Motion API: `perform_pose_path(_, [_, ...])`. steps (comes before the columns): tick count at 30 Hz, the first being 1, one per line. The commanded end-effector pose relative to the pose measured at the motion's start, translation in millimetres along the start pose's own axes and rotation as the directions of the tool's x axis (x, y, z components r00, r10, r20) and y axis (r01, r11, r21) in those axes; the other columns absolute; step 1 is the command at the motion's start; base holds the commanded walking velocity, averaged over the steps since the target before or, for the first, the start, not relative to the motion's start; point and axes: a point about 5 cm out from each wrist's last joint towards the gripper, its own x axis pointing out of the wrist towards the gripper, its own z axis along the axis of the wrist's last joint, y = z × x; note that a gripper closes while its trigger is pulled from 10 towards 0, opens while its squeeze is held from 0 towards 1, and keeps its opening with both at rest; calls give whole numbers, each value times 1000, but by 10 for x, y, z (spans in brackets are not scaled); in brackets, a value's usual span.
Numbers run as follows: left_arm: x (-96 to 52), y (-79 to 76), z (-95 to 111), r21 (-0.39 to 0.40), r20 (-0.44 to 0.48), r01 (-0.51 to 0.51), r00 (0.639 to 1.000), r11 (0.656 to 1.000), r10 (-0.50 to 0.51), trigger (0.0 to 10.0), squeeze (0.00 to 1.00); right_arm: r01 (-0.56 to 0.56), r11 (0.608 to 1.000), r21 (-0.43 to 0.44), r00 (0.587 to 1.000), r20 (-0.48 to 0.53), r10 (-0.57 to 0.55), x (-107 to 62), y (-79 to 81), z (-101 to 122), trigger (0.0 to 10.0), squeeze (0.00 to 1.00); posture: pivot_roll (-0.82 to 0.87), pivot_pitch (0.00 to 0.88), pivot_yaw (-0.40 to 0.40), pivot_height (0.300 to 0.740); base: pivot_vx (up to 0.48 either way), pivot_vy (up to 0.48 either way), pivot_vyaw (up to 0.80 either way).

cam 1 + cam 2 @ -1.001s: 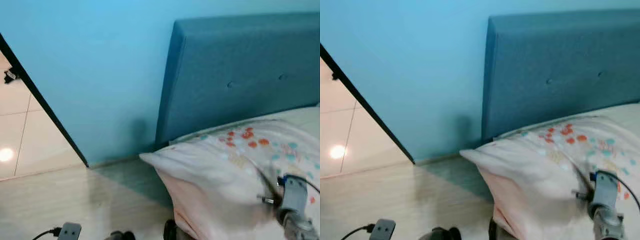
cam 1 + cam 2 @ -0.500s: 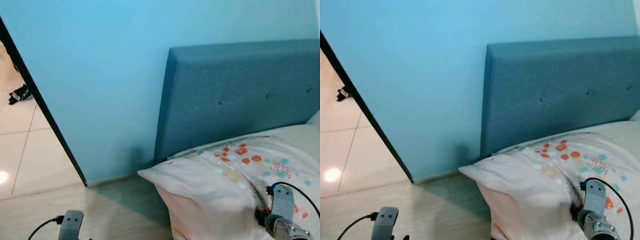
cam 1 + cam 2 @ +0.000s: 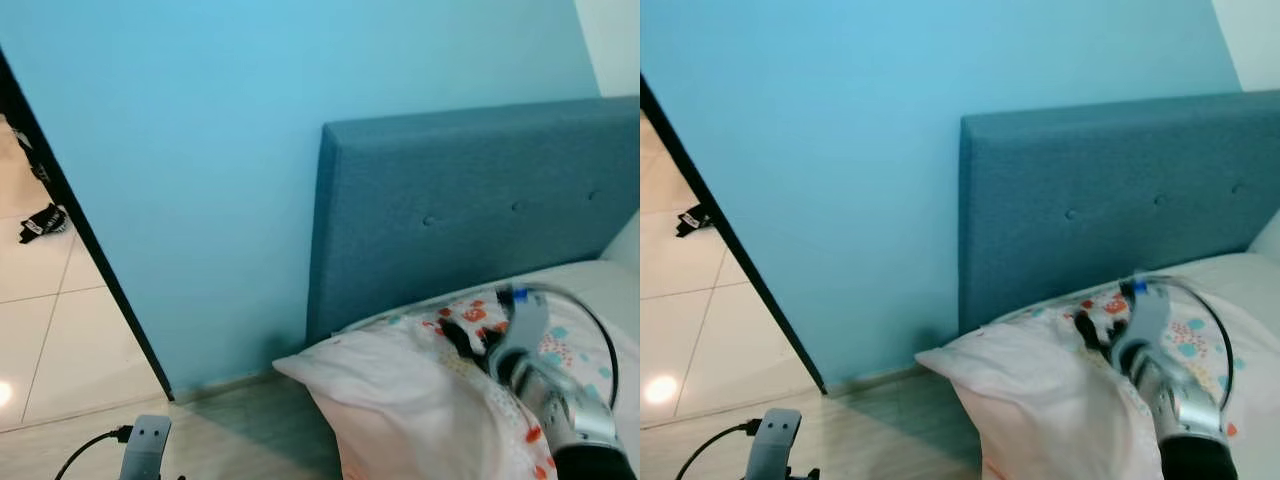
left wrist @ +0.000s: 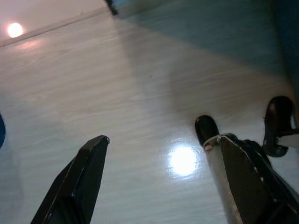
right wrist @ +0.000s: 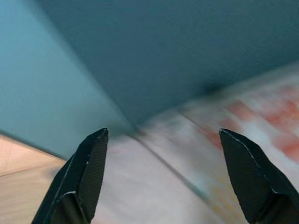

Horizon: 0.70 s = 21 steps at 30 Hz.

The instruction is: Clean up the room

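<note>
I have the right gripper (image 3: pixel 468 338) over the pillow (image 3: pixel 420 400) at the head end of the bed, near the headboard (image 3: pixel 470 210), jaws spread wide and holding nothing. The left gripper (image 4: pixel 159 182) hangs low over the floor (image 4: pixel 140 93), jaws equally wide and empty. My worry is pinching only loose pillowcase, so the pillow sags or slides off the bed's edge.

a light blue wall (image 3: pixel 200 150) backs a darker teal-blue headboard (image 3: pixel 470 200), the pillow (image 3: pixel 400 400) is white with red, orange and teal dots, and the floor (image 3: pixel 50 310) is pale cream tile beside light wood-grain.
</note>
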Motion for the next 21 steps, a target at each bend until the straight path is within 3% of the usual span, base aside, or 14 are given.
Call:
perform_pose_path(1, [-15, -2, -106, -3, -56, -14, 998, 1000, 14, 10000, 0, -249, 967, -48, 968, -49, 247, 51, 385, -32, 10000, 0, 19, 0, -56, 725, 0, 0, 0])
perform_pose_path(2, [-16, -3, -116, -5, -63, -18, 998, 1000, 18, 10000, 0, -314, 947, -75, 948, -83, 308, 58, 491, -70, 10000, 0, 19, 0, -56, 720, 0, 0, 0])
perform_pose_path(4, [-19, -3, -133, -8, -70, -22, 997, 1000, 21, 10000, 0, -350, 931, -102, 931, -142, 335, 69, 556, -155, 10000, 0, 25, 0, -59, 715, 0, 0, 0])
perform_pose_path(5, [-19, -3, -133, -8, -70, -22, 997, 1000, 21, 10000, 0, -350, 931, -102, 931, -142, 335, 69, 556, -155, 10000, 0, 25, 0, -59, 715, 0, 0, 0])
perform_pose_path(8, [-39, 2, -218, -8, -104, -37, 994, 999, 36, 10000, 0, -359, 920, -155, 904, -303, 302, 73, 644, -363, 10000, 0, 36, 0, -57, 700, 0, 0, 0])
perform_pose_path(17, [-47, 28, -254, -46, -126, -77, 989, 996, 71, 10000, 0, -355, 920, -163, 890, -360, 280, 92, 666, -403, 10000, 0, 30, 0, -50, 675, 0, 0, 0])
perform_pose_path(21, [-12, 33, -127, -53, -100, -88, 992, 995, 83, 10000, 0, -362, 914, -186, 841, -487, 234, 24, 581, -578, 10000, 0, 27, 0, -46, 655, 0, 0, 0])
